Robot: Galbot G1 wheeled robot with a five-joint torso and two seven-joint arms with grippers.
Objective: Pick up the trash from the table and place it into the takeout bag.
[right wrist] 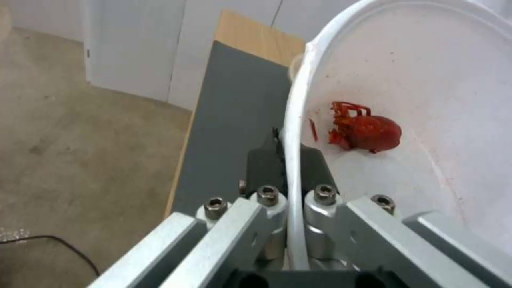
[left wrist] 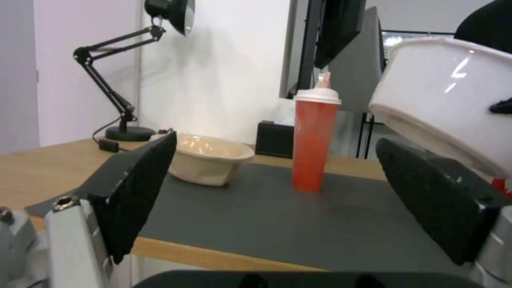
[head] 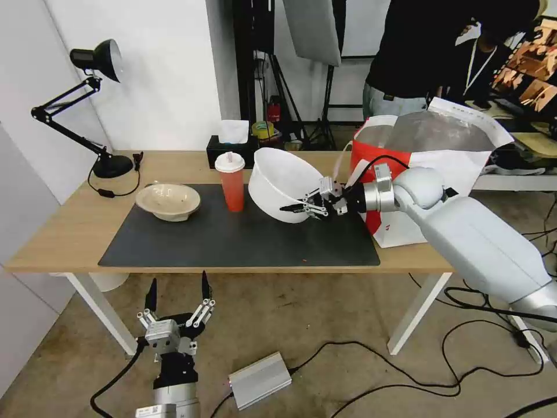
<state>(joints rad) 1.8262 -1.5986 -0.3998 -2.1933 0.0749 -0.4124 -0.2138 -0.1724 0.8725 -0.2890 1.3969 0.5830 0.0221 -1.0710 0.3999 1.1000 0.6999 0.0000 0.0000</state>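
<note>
1. Right gripper was clamped on the white bowl rim, bowl tilted above the mat, bag at 3 o'clock.
2. Bowl judged light, thin, flexible; scrap could spill.
3. Left gripper hung spread wide, empty, in front of the table.

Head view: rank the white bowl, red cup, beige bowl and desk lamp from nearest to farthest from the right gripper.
1. Large white bowl: clamped by its rim in the right gripper.
2. Red drink cup: just to the bowl's left, on the mat.
3. Shallow beige bowl: further left, at the mat's corner.
4. Desk lamp: table's far-left corner.
</note>
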